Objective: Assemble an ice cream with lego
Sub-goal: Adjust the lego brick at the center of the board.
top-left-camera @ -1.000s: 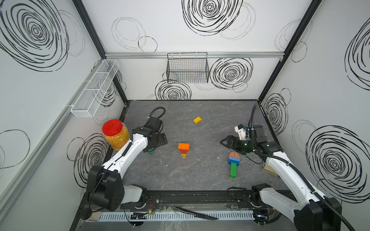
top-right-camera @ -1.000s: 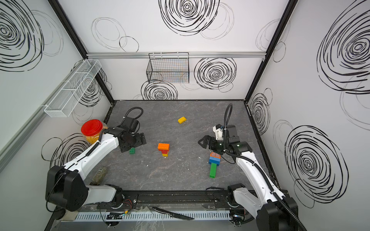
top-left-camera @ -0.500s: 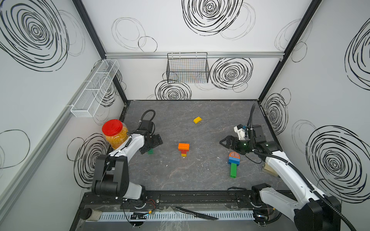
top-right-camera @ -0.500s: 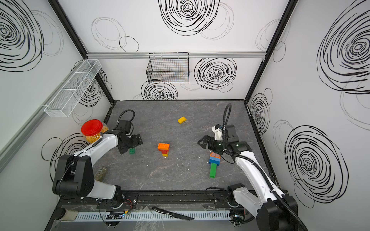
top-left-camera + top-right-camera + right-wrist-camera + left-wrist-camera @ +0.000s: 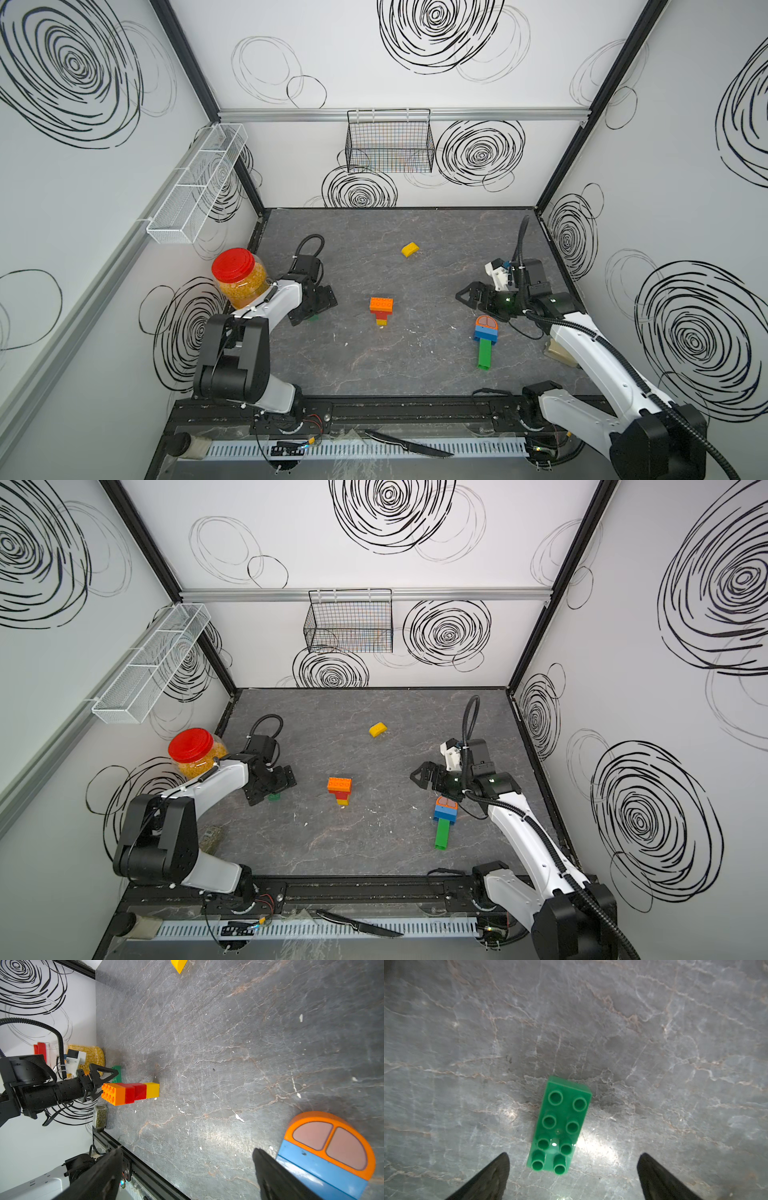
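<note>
A green studded lego brick (image 5: 560,1126) lies flat on the grey table, just ahead of and between the fingertips of my open left gripper (image 5: 573,1155), which hovers over it (image 5: 311,309). An orange, red and yellow lego stack (image 5: 381,309) stands mid-table. A yellow rounded brick (image 5: 409,249) lies farther back. An orange-domed piece on blue and green bricks (image 5: 485,336) lies on its side by my right gripper (image 5: 467,293). That gripper (image 5: 188,1149) is open and empty, and the dome (image 5: 330,1145) is beside one finger.
A red-lidded jar of yellow grains (image 5: 239,274) stands at the left edge behind my left arm. A small herb jar (image 5: 210,839) lies at front left. A beige object (image 5: 559,351) lies by the right arm and a knife (image 5: 409,444) on the front rail. A wire basket (image 5: 390,141) hangs on the back wall.
My left arm has folded back toward its base while its gripper stays low over the green brick. The right arm and all bricks are unmoved.
</note>
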Action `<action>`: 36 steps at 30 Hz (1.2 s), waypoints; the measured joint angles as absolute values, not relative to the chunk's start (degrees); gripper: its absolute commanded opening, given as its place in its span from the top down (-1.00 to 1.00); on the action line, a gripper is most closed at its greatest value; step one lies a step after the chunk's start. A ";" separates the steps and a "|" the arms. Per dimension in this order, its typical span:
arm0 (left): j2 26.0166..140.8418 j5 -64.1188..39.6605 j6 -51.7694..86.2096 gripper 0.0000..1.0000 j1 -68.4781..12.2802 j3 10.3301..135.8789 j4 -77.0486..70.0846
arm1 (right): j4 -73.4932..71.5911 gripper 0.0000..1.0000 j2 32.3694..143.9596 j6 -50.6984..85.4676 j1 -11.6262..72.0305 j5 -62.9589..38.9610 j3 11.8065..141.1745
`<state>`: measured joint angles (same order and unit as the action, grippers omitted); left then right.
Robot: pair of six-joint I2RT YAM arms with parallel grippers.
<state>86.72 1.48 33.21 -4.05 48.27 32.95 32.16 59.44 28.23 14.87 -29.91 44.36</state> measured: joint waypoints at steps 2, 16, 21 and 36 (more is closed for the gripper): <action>87.37 1.45 33.39 -0.98 -5.13 48.27 32.75 | 32.16 -1.00 59.44 28.23 14.87 -29.91 44.36; 93.49 0.86 36.77 -0.98 -13.76 53.78 29.89 | 32.40 -1.00 59.42 28.21 14.87 -29.65 45.10; 95.79 0.93 37.19 -0.98 -14.79 55.72 28.86 | 32.75 -1.00 59.42 28.18 14.87 -29.58 45.41; 95.07 10.59 30.20 -0.93 -12.47 63.13 42.48 | 32.77 -1.00 59.61 28.01 14.87 -29.43 46.09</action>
